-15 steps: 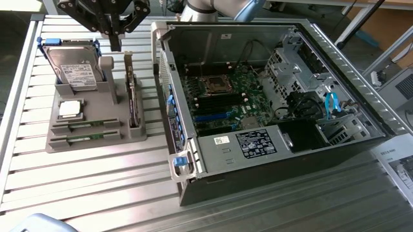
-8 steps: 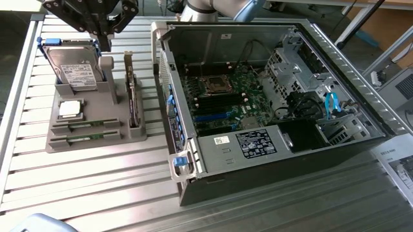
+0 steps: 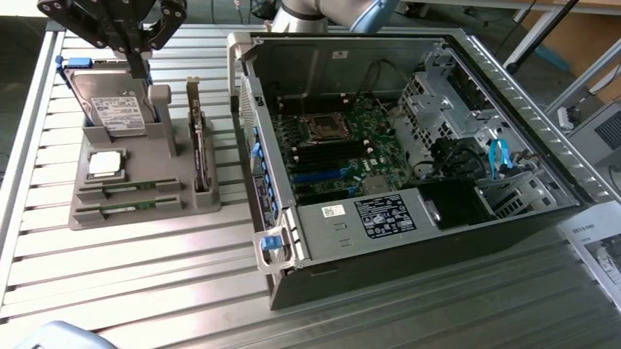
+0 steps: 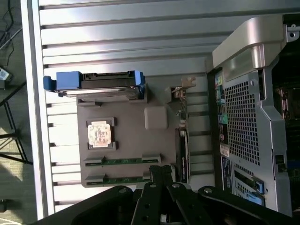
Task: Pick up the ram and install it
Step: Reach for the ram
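Two ram sticks, thin green boards, lie in slots at the front of a grey holder tray (image 3: 160,156): one ram (image 3: 128,188) and another (image 3: 124,211) just in front of it. In the wrist view they are the ram (image 4: 123,161) and its neighbour (image 4: 123,179). My gripper (image 3: 138,67) hangs above the tray, in front of the hard drive, fingers pressed together and holding nothing. In the wrist view the gripper (image 4: 160,172) points down close to the end of the nearer ram stick, apart from it.
On the tray also stand a silver hard drive with blue rails (image 3: 116,102), a CPU chip (image 3: 105,163) and an upright card with a metal bracket (image 3: 199,145). The open computer case (image 3: 281,240) lies at the exterior view's right, motherboard memory slots (image 3: 315,156) exposed.
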Available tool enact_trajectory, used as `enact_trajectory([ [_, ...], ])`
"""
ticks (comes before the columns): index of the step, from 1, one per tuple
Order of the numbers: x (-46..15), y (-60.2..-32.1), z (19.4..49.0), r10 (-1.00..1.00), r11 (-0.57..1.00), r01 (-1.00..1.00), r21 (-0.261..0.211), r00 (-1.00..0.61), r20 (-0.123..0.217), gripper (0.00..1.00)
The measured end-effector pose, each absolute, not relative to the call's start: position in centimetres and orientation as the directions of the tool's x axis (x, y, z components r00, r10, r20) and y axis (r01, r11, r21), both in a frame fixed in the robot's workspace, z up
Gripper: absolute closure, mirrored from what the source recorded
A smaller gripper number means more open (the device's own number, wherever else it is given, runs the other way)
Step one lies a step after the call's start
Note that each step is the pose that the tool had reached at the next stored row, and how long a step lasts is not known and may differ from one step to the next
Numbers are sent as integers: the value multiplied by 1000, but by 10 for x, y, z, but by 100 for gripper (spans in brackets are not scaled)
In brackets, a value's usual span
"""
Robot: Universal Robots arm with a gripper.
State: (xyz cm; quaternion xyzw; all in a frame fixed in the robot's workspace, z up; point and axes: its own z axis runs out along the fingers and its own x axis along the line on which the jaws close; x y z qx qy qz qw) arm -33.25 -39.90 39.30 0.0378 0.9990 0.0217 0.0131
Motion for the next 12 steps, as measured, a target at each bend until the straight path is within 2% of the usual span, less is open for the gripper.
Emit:
enact_trajectory([
  [12,-363,-399,393,76,996,75,44,-997,-24,90],
])
